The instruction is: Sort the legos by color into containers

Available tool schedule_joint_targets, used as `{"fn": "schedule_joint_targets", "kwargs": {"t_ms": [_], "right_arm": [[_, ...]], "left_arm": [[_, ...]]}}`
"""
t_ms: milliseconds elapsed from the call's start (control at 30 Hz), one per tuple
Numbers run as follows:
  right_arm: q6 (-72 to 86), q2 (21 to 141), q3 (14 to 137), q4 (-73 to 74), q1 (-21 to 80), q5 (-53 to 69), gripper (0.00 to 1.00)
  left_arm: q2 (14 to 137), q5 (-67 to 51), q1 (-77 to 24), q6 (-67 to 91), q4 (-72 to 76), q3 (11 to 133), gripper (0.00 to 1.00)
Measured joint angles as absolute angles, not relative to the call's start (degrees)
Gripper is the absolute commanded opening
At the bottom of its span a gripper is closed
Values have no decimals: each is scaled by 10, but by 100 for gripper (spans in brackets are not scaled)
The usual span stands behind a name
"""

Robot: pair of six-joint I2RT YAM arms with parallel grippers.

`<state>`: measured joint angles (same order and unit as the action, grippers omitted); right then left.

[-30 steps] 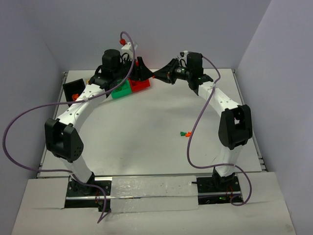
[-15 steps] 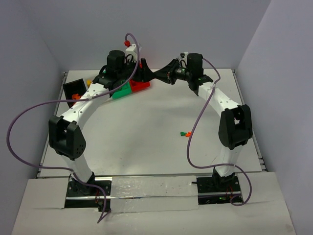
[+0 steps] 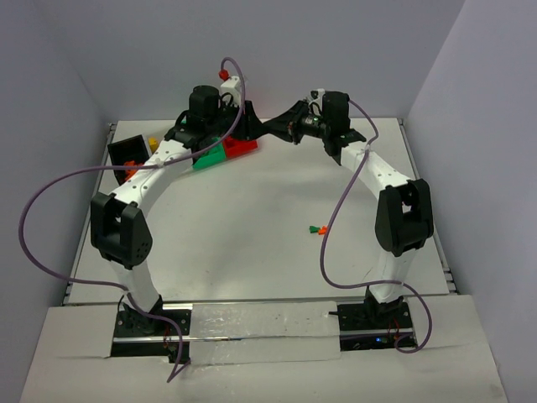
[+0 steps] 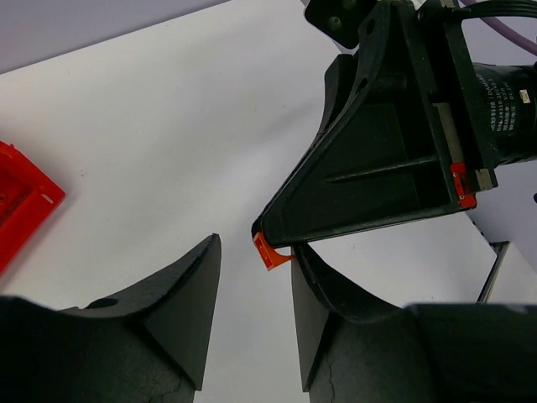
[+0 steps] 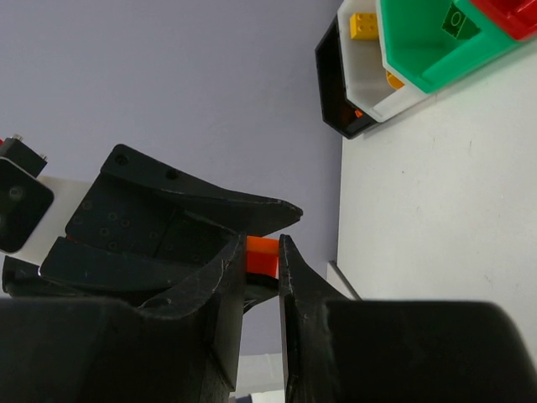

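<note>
My right gripper (image 5: 263, 242) is shut on a small orange lego (image 5: 262, 255), held in the air to the right of the containers. In the left wrist view that orange lego (image 4: 270, 251) sticks out of the right gripper's tip, between the left gripper's (image 4: 254, 244) fingers. The left jaws stand apart with the orange lego between them. From above, the left gripper (image 3: 248, 114) and right gripper (image 3: 271, 126) meet tip to tip at the back. The black bin (image 5: 332, 75), white bin (image 5: 366, 82), green bin (image 5: 419, 59) and red bin (image 5: 513, 17) stand in a row.
A yellow lego (image 5: 362, 25) lies in the white bin and a green one (image 5: 457, 20) in the green bin. Two loose legos, one green and one orange (image 3: 316, 228), lie on the table in front of the right arm. Grey walls close in the back and sides.
The left arm has swung its gripper right toward the right gripper's tip, and its jaws have narrowed. The right arm has stayed still, holding the orange lego.
</note>
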<state>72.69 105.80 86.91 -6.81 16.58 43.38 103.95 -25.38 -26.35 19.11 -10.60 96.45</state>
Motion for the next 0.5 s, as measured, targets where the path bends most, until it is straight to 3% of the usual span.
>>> {"fn": "schedule_joint_targets", "kwargs": {"t_ms": [167,333,367,467,500], "right_arm": [[729,1058,866,-68,164,432,0],[731,1058,866,-68,163,430,0],[730,1058,866,-68,162,430,3],[730,1058,866,-68,162,430,38],[730,1058,865,-68,162,431,39]], "left_arm": [[1048,-253,-269,189,-107,974,35],[1048,-253,-270,189,-108,976,7],[1048,-254,-270,190,-106,977,2],[1048,-258,-269,192,-105,977,0],[1048,-259,-268,193,-105,977,0]]}}
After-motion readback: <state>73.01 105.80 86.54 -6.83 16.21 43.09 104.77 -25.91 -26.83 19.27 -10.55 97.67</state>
